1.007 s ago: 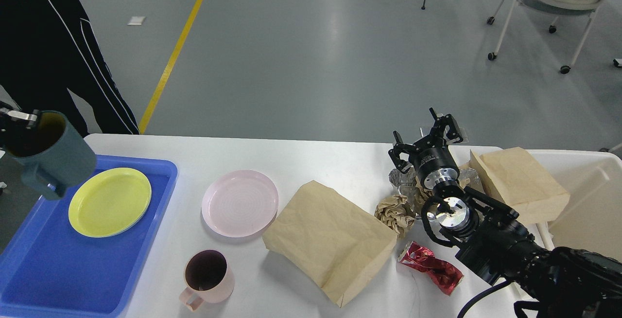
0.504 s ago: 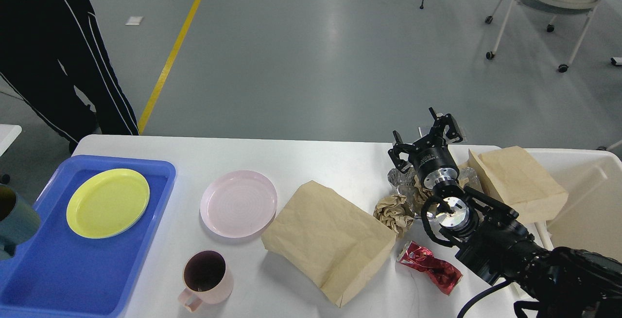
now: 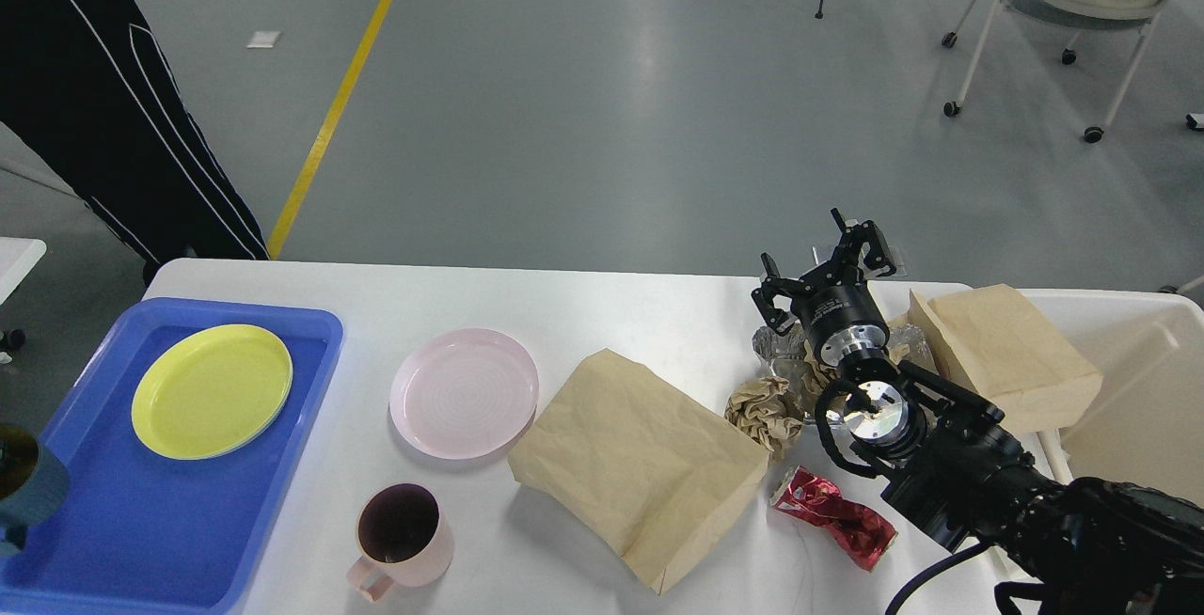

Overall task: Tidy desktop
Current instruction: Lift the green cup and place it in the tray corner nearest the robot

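White desktop (image 3: 602,314) runs lengthwise left to right; right gripper (image 3: 828,262) seemingly spread apart, empty.

Head view looks down, forward over the desktop (image 3: 602,314).

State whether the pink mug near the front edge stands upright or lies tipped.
Upright: the pink mug rests on the desktop, its round mouth facing up.
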{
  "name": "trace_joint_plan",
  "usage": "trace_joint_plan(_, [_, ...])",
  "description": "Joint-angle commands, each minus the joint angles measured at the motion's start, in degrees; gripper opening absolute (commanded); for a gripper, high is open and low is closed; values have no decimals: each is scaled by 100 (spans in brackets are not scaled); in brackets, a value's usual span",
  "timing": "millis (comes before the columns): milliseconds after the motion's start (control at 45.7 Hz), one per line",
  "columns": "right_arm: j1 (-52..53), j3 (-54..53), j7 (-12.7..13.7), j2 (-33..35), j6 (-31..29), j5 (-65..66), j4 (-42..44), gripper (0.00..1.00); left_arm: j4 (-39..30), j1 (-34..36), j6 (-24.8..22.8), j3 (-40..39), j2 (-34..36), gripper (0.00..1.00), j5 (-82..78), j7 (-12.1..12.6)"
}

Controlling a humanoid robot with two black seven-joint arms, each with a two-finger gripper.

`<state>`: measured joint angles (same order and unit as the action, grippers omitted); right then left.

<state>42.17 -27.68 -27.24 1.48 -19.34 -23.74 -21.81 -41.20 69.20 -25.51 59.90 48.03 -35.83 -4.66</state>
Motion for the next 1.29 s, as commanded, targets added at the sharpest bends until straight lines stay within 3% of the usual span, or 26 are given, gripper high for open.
trace_joint_plan(0, [2, 0, -1, 1, 0, 1, -7, 100, 7, -214, 55, -146, -13, 0, 103, 36])
trace_joint_plan(394, [2, 0, -1, 1, 0, 1, -7, 100, 16, -451, 90, -146, -83, 0, 103, 36])
trace_joint_plan(526, [2, 0, -1, 1, 0, 1, 1, 100, 16, -451, 108, -146, -83, 5, 103, 36])
trace_joint_plan(591, [2, 0, -1, 1, 0, 1, 1, 100, 7, -451, 125, -146, -83, 13, 111, 36])
trace_joint_plan(679, [2, 0, -1, 1, 0, 1, 1, 100, 16, -451, 178, -154, -92, 35, 111, 36])
trace_joint_plan(723, [2, 0, -1, 1, 0, 1, 1, 100, 7, -451, 204, -154, -92, 53, 111, 45])
trace_joint_plan(788, [2, 0, -1, 1, 0, 1, 1, 100, 16, -442, 205, -154, -83, 90, 111, 53])
trace_joint_plan(810, [2, 0, -1, 1, 0, 1, -7, 100, 16, -442, 196, -154, -83, 97, 111, 45])
trace_joint_plan(1117, [2, 0, 8, 1, 0, 1, -7, 100, 7, -354, -59, -154, -83, 97, 111, 36])
trace_joint_plan(1270, [2, 0, -1, 1, 0, 1, -7, 100, 16, -206, -805, -181, -57, 97, 94, 36])
